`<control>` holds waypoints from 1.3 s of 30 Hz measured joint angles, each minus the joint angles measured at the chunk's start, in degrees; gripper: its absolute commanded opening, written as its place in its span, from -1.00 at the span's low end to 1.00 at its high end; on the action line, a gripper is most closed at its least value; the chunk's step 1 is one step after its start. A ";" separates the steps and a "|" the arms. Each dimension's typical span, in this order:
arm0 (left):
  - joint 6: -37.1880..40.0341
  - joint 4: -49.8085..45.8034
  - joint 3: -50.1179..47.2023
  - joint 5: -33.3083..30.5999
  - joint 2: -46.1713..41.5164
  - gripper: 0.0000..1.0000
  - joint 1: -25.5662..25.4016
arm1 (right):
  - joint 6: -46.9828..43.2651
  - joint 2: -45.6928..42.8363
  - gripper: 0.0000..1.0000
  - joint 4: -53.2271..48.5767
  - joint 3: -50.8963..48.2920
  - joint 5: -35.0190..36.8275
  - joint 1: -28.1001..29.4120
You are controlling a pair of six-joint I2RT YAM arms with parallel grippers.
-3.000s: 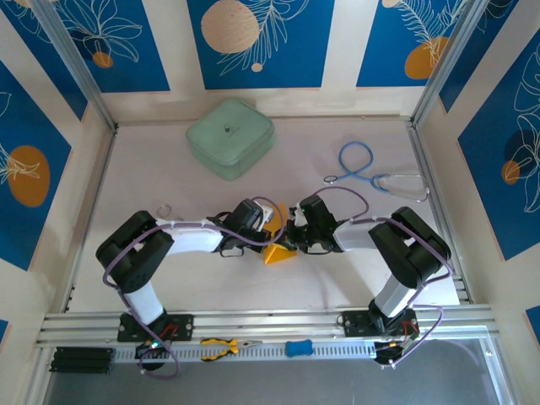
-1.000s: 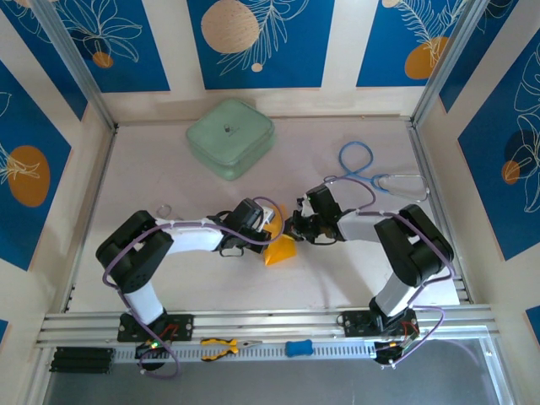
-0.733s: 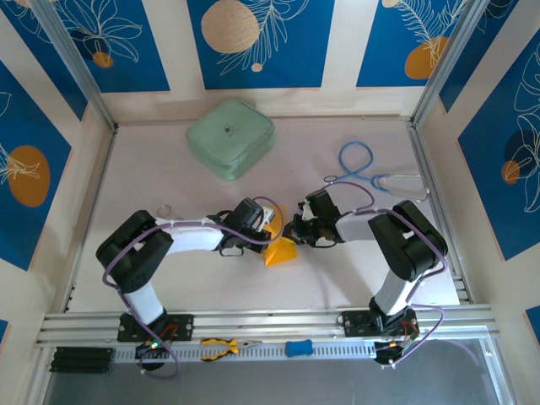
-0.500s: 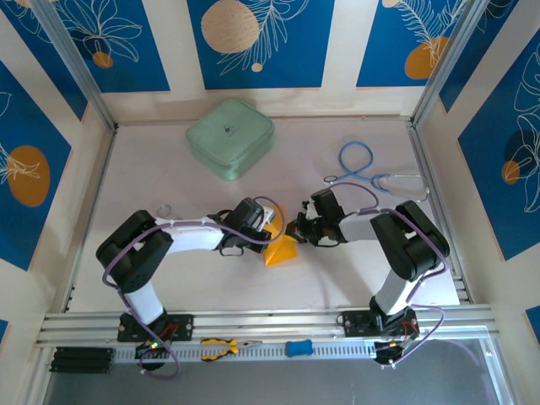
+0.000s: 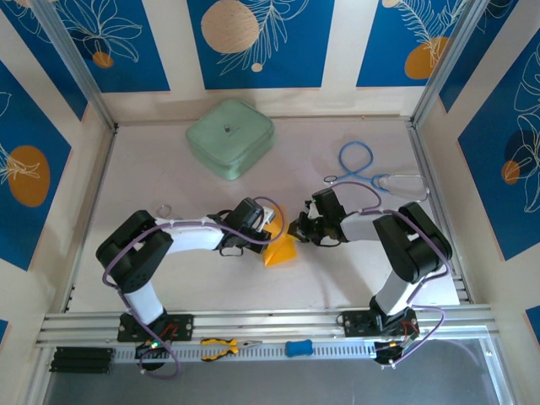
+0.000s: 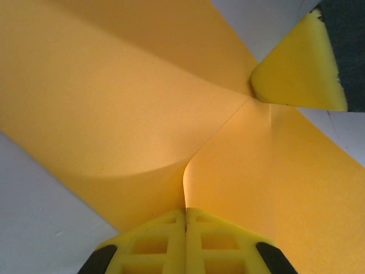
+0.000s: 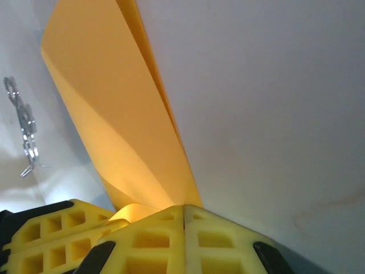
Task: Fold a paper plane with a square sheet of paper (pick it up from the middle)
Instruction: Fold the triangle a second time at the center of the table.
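At centre, left gripper (image 5: 270, 238) pinches the paper and right gripper (image 5: 294, 229), shut, presses on it (image 5: 283, 252), the right drawn back toward 3 o'clock (crease tightening, probably).

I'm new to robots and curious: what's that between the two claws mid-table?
The orange-yellow sheet of paper, partly folded. The wrist views show the left gripper shut on it and the right gripper only pressing on it.

The left arm (image 5: 198, 239) covers part of the orange-yellow paper (image 5: 282, 251) from above, the left wrist view's edges cut it off, and a blurred small metal object (image 7: 25, 128) lies near it.
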 measured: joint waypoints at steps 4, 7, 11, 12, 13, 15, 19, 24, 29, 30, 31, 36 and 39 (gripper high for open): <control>0.00 0.00 0.00 0.00 0.00 -1.00 0.00 | -0.66 -4.74 -0.87 -2.54 -0.04 0.55 -0.04; 0.00 0.00 0.00 0.00 0.00 -1.00 0.00 | -1.16 -6.84 -0.86 -2.51 0.35 -0.72 0.81; -0.02 0.00 0.00 0.00 0.00 -1.00 0.00 | -1.31 -5.35 -0.87 -2.25 0.72 -2.69 2.86; 0.00 0.00 0.00 0.00 0.00 -1.00 0.00 | -1.29 -4.46 -0.86 -2.05 0.74 -3.21 3.26; -0.02 0.00 0.00 0.00 0.00 -1.00 0.00 | -1.29 -3.58 -0.86 -1.86 0.74 -3.63 3.56; -0.02 0.00 0.00 0.00 0.00 -1.00 0.00 | -1.27 -1.55 -0.87 -1.84 0.90 -4.13 4.31; -0.02 0.00 0.00 0.00 0.00 -1.00 0.00 | -1.29 0.17 -0.87 -1.77 1.33 -4.17 5.01; -0.02 0.00 0.00 0.00 0.00 -1.00 0.00 | -1.29 0.46 -0.87 -1.66 1.27 -3.87 5.11; -0.02 -0.04 0.00 0.02 -0.02 -1.00 0.00 | -1.29 0.79 -0.89 -0.52 -0.48 -3.72 5.09; -0.02 -0.15 0.07 0.00 -0.02 -0.97 0.00 | -1.27 0.90 -0.90 -0.13 -0.63 -3.76 5.11; -0.02 -0.37 0.13 0.00 -0.07 -0.89 0.00 | -1.29 0.94 -0.90 0.35 -0.83 -3.78 5.11; -1.05 -2.78 0.26 -0.37 -3.43 -0.53 0.00 | -1.27 1.29 -0.91 3.28 -1.84 -4.22 5.11; -2.08 -4.09 0.31 -0.96 -7.96 -0.43 0.04 | -1.27 1.42 -0.91 3.74 -1.84 -4.22 5.11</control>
